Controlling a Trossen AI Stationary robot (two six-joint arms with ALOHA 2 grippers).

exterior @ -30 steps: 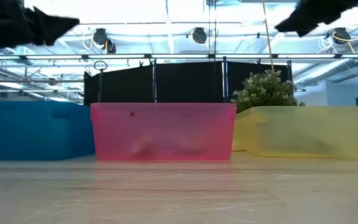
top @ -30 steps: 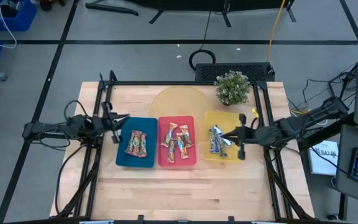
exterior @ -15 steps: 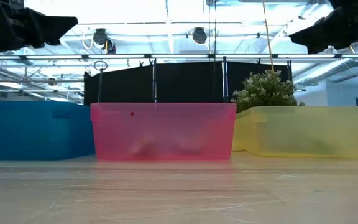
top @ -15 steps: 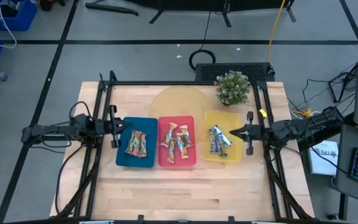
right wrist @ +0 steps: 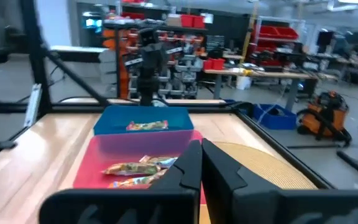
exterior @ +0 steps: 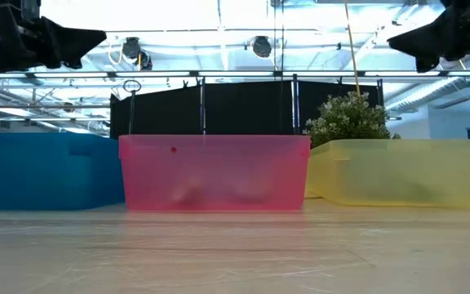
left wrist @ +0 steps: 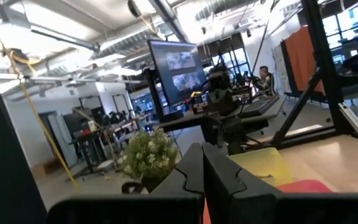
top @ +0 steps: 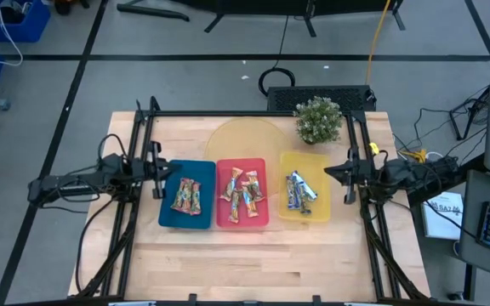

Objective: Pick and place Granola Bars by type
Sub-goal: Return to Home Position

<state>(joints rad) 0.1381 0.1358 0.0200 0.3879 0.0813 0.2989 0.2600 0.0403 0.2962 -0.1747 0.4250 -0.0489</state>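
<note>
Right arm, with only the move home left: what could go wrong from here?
The right gripper hangs at the outer rim of the yellow bin, close to the frame rail; a wide swing might clip it. Loose cables beside that arm might snag. The left gripper waits at the blue bin.

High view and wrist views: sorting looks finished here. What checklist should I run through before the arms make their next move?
1. Left gripper shut and empty, near the blue tray's outer edge: ok.
2. Right gripper shut and empty, near the yellow tray's outer edge: ok.
3. Red-green bars in the blue tray: ok.
4. Orange-gold bars in the red tray: ok.
5. Blue-silver bars in the yellow tray: ok.
6. Arms at their final home pose: cannot tell.
</note>
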